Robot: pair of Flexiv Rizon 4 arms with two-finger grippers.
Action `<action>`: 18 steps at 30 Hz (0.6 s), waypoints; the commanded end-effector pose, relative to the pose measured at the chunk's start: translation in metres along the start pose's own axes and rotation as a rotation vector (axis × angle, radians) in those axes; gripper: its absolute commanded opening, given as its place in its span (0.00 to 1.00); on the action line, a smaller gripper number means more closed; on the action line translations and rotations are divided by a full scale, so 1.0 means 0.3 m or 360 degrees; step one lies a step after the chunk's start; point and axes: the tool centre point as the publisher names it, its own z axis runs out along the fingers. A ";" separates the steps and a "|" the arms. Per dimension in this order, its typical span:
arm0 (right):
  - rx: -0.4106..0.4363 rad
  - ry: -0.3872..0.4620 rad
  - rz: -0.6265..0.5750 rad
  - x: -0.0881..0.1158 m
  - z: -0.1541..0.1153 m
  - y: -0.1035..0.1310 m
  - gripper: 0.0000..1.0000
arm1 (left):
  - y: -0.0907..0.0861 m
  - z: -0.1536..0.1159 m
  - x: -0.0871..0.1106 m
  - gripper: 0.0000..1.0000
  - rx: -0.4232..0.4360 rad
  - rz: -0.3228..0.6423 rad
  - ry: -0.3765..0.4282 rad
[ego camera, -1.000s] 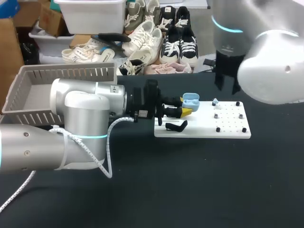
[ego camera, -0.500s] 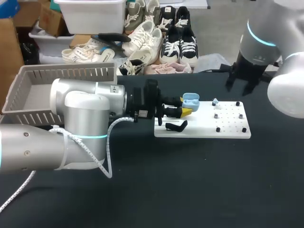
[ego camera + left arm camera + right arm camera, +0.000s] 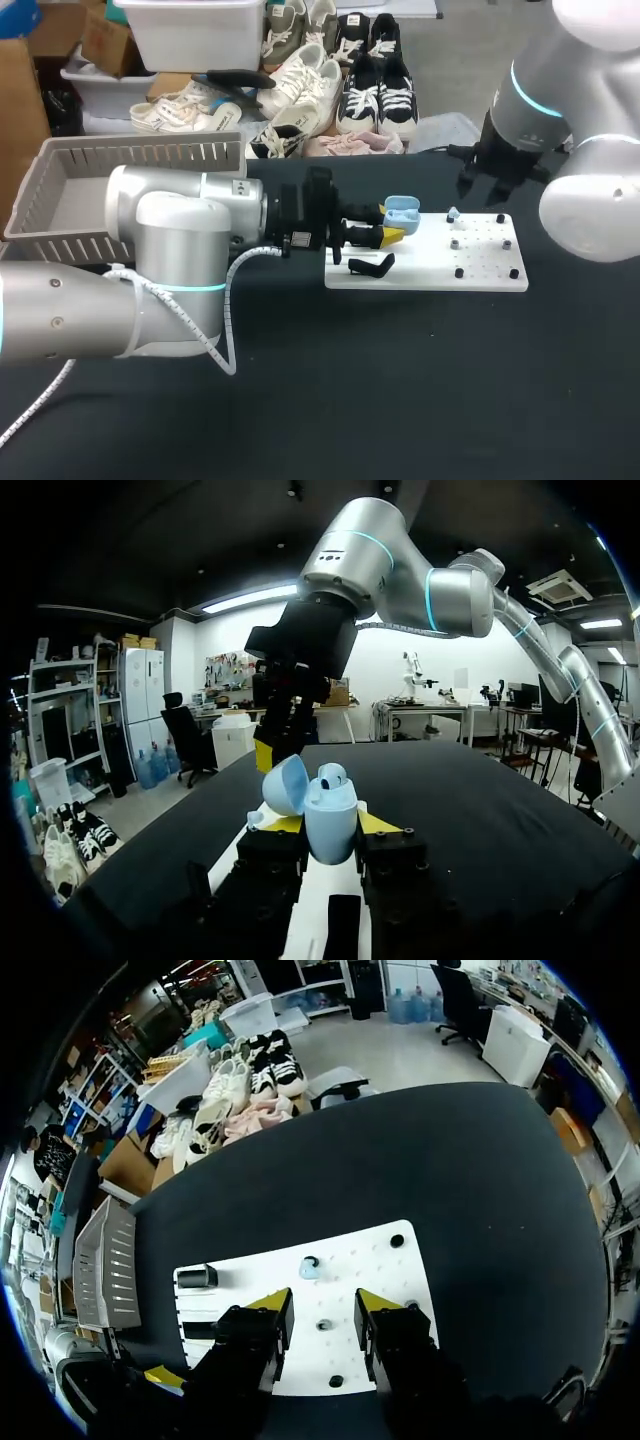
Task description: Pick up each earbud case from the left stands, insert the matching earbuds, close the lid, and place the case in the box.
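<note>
Toward the far edge of the tabletop lay the white board, and that was where we worked. Our left end effector was clenched on the light-blue earbud case and held it just above the board's left end, lifted clear of the black stand. In the left wrist view the case sat upright between the two yellow tips, gripped from both sides. Its lid was tipped open, and one earbud appeared to be seated inside.

Our right end effector hung released above the board's far right side, fingers apart and nothing between them. From its own wrist view the open end effector looked down on the board, where a second pale earbud stood on its peg, ahead of the fingers and untouched. The head view showed the same earbud, well apart from the case.

We judged the job roughly half done for this case: it was off its stand, open, and one bud in. What remained was fetching the second bud, seating it, closing the lid, and carrying the case to the grey slatted box at the far left corner.
</note>
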 end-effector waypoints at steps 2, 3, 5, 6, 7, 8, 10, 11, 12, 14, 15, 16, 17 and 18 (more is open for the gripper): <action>-0.0013 0.0014 0.0005 -0.006 0.035 0.011 0.36 | -0.005 0.000 0.001 0.00 -0.0010 0.0002 -0.0003; -0.0017 0.0016 0.0004 -0.005 0.039 0.013 0.36 | -0.005 0.000 0.001 0.00 -0.0010 0.0002 -0.0003; -0.0018 0.0019 0.0002 -0.001 0.048 0.020 0.38 | -0.005 0.000 0.001 0.00 -0.0010 0.0002 -0.0003; -0.0017 0.0023 0.0004 0.001 0.052 0.023 0.38 | -0.005 0.000 0.001 0.00 -0.0010 0.0002 -0.0003; -0.0008 0.0025 0.0013 0.002 0.055 0.025 0.40 | -0.005 0.000 0.001 0.00 -0.0010 0.0002 -0.0003; 0.0038 0.0020 0.0073 0.003 0.059 0.026 0.40 | -0.005 0.000 0.001 0.00 -0.0010 0.0002 -0.0003; 0.0024 0.0024 0.0125 0.001 0.065 0.024 0.38 | -0.005 0.000 0.001 0.00 -0.0010 0.0002 -0.0003; 0.0013 0.0033 0.0146 -0.001 0.068 0.022 0.38 | -0.005 0.000 0.001 0.00 -0.0010 0.0002 -0.0003; 0.0006 0.0037 0.0151 -0.003 0.072 0.021 0.39 | -0.005 0.000 0.001 0.00 -0.0010 0.0002 -0.0003; 0.0002 0.0042 0.0166 -0.004 0.081 0.020 0.40 | -0.005 0.000 0.001 0.00 -0.0010 0.0002 -0.0003; -0.0001 0.0044 0.0171 -0.004 0.085 0.021 0.40 | -0.005 0.000 0.001 0.00 -0.0010 0.0002 -0.0003; -0.0012 0.0052 0.0176 -0.004 0.088 0.022 0.41 | -0.005 0.000 0.001 0.00 -0.0010 0.0002 -0.0003; -0.0012 0.0053 0.0176 -0.004 0.092 0.023 0.42 | -0.005 0.000 0.001 0.00 -0.0010 0.0002 -0.0003; -0.0012 0.0061 0.0182 -0.004 0.096 0.025 0.42 | -0.005 0.000 0.001 0.00 -0.0010 0.0002 -0.0003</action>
